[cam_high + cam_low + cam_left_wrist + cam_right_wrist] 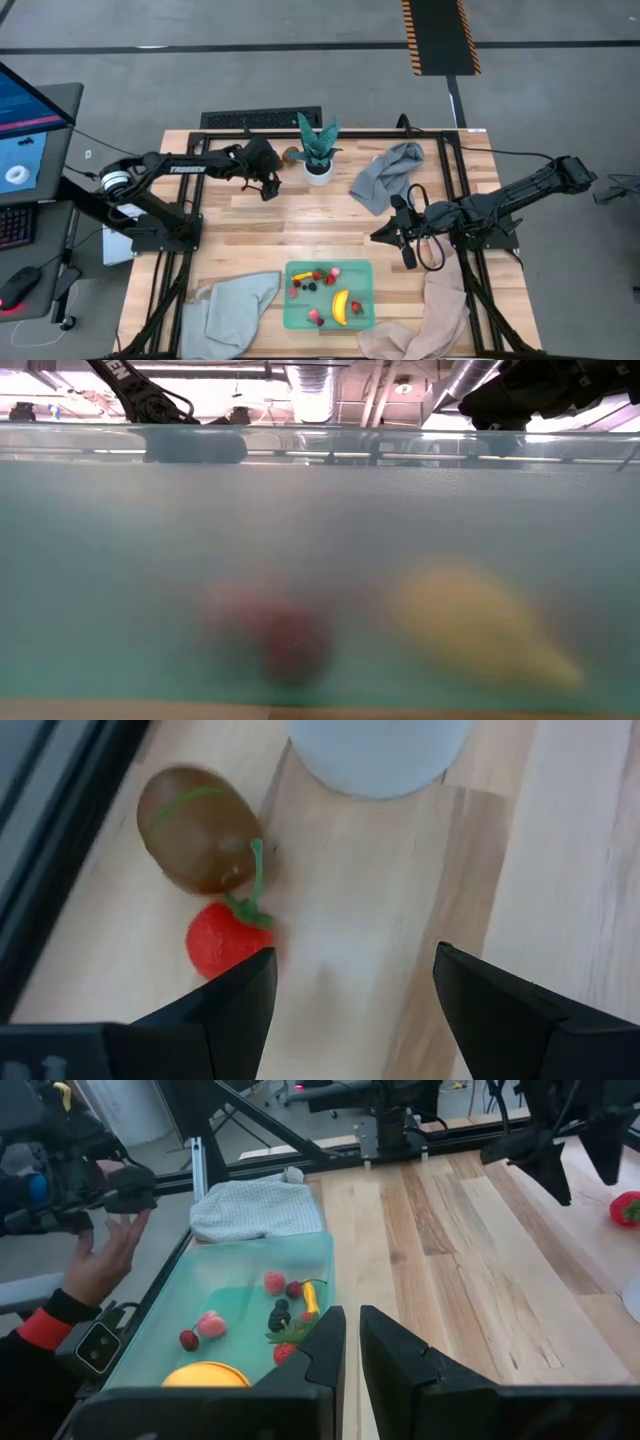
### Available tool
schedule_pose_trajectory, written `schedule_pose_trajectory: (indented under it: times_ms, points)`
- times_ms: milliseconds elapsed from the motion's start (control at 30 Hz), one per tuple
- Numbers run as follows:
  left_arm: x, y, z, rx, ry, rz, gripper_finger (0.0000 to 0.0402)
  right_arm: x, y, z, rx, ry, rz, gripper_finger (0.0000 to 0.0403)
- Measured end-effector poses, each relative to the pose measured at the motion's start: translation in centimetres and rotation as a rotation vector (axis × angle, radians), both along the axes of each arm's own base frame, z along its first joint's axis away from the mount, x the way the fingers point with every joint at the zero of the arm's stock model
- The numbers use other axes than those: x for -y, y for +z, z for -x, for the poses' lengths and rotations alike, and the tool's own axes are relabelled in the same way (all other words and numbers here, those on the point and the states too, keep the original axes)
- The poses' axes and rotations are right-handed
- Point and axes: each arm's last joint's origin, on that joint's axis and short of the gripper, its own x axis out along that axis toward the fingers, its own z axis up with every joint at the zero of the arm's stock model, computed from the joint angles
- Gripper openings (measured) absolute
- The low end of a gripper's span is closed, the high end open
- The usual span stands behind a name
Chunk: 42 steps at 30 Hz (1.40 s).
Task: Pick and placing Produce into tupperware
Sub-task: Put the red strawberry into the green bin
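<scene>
Left pincer (pixel 345 1010) apart, over strawberry (pixel 225 938) and kiwi (pixel 198 842) by the pot (pixel 380 755), not yet lined up to grab; right pincer (pixel 352 1345) together, parked mid-worktop (pixel 300 215); tupperware (pixel 362 270) already part filled.

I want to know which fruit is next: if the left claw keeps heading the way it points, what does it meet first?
Probably the red strawberry, just ahead of one open finger of the left claw; depth is unclear.

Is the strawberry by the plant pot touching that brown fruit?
Cannot tell. In the left wrist view the strawberry sits right beside the brown fruit, its green stem lying against it, but no plain contact or gap shows.
</scene>
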Motion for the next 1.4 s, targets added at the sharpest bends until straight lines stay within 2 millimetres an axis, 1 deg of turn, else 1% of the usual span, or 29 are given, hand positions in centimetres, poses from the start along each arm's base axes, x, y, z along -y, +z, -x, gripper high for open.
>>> schedule_pose_trajectory:
  times_ms: [167, 300, 433, 467, 600, 767, 933, 1133, 1300, 1333, 1400]
  points:
    - [-0.2, 0.0, -0.4, 0.018, -0.02, -0.042, 0.0258, 0.0, 0.0, 0.0, 0.0, 0.0, 0.0, 0.0059]
    - [-0.4, 0.2, -0.5, 0.046, 0.02, -0.055, 0.0258, 0.0, 0.0, 0.0, -0.001, 0.0, 0.0, 0.0059]
    - [-0.4, 0.2, -0.5, 0.022, 0.04, -0.092, 0.0258, 0.0, 0.0, 0.0, 0.0, 0.0, 0.0, 0.0059]
    - [-0.4, 0.2, -0.5, 0.016, 0.057, -0.101, 0.0258, 0.0, 0.0, 0.0, 0.0, 0.0, 0.0, 0.0059]
    - [-0.6, 0.1, -0.2, 0.001, 0.214, -0.106, 0.0258, 0.0, 0.0, 0.0, 0.0, 0.0, 0.0, 0.0059]
    - [-1.0, 0.3, 0.1, -0.04, 0.301, -0.199, 0.0258, 0.0, 0.0, 0.0, 0.0, 0.0, 0.0, 0.0059]
    - [-0.8, 0.4, -0.2, -0.027, 0.216, -0.168, 0.0258, 0.0, 0.0, 0.0, 0.0, 0.0, 0.0, 0.0059]
    - [-0.7, 0.4, -0.4, 0.006, 0.169, -0.127, 0.0258, 0.0, 0.0, 0.0, 0.0, 0.0, 0.0, 0.0059]
    - [-0.8, 0.2, -0.6, -0.009, 0.167, -0.103, 0.0258, 0.0, 0.0, 0.0, 0.0, 0.0, 0.0, 0.0059]
    - [-0.8, 0.2, -0.7, -0.01, 0.169, -0.101, 0.0258, 0.0, 0.0, 0.0, 0.0, 0.0, 0.0, 0.0059]
    - [-1.0, 0.4, -1.6, 0.006, 0.157, -0.103, 0.0258, 0.0, 0.0, 0.0, -0.003, 0.0, 0.001, 0.0059]
